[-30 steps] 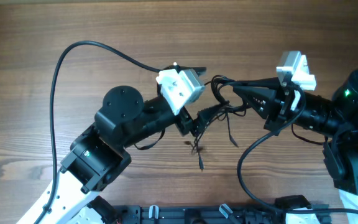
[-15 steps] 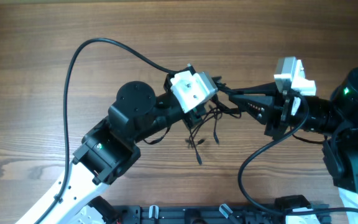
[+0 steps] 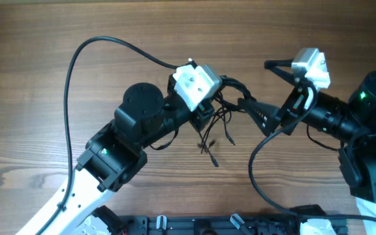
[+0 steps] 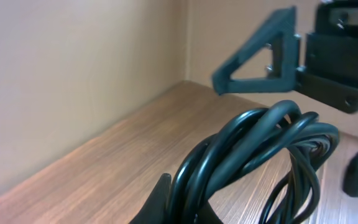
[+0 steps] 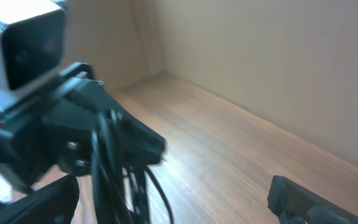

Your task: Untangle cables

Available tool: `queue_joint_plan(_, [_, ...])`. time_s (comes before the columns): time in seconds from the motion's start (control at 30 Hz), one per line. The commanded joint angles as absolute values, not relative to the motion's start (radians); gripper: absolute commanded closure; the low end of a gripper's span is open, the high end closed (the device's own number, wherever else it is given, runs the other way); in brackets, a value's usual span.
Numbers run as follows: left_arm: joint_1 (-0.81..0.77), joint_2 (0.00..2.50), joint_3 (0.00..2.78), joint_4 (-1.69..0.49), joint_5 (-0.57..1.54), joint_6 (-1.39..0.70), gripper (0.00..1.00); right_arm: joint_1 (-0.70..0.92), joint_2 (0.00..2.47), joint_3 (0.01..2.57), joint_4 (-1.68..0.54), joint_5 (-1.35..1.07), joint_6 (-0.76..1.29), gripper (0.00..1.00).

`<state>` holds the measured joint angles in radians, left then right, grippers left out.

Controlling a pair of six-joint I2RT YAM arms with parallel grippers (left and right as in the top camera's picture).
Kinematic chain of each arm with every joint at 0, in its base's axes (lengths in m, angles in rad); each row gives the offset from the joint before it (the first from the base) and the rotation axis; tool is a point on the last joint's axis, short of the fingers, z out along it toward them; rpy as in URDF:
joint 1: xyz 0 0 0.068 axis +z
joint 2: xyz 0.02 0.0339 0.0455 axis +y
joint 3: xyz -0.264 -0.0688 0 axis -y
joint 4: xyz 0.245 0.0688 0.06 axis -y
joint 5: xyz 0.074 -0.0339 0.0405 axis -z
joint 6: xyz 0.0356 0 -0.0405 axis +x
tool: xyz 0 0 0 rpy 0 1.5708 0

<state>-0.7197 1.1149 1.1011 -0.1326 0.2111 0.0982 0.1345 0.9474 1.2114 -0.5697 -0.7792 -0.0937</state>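
Observation:
The cables [image 3: 222,116] are a black tangle hanging high above the wooden table at centre, thin ends with small plugs [image 3: 211,156] trailing down. My left gripper [image 3: 215,99], under its white camera, is shut on the thick loops; in the left wrist view the bundle [image 4: 253,149] rises from between the fingers of this gripper [image 4: 185,211]. My right gripper [image 3: 253,83] stands open just right of the tangle, one finger above and one below it. In the right wrist view the strands [image 5: 110,180] hang near the left finger of that gripper [image 5: 173,205], untouched.
The left arm's own black lead [image 3: 77,65] loops over the table's left half, and the right arm's lead [image 3: 258,176] curves down at lower right. A black rail [image 3: 207,225] runs along the near edge. A beige wall [image 4: 73,81] stands behind the table.
My left gripper closed on the cable bundle and moved slightly forward with it. My right gripper, shut on the tangle before, has opened wide and let go.

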Motion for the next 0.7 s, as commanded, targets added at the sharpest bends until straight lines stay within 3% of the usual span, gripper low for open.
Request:
queue_joint_plan(0.0, [-0.715, 1.109, 1.110, -0.141, 0.040, -0.063, 0.96, 0.133, 0.937, 1.216, -0.606, -0.623, -0.068, 0.00])
queue_joint_plan(0.13, [-0.715, 1.101, 1.110, -0.177, -0.050, -0.147, 0.96, 0.133, 0.925, 1.216, -0.662, -0.473, -0.069, 0.00])
queue_joint_plan(0.33, [-0.717, 1.100, 1.110, -0.180, -0.033, -0.173, 0.96, 0.133, 0.923, 1.216, -0.668, -0.460, -0.079, 0.00])
queue_joint_plan(0.67, [-0.716, 1.100, 1.110, -0.176, 0.168, -0.173, 0.96, 0.133, 0.924, 1.216, -0.667, -0.660, -0.210, 0.00])
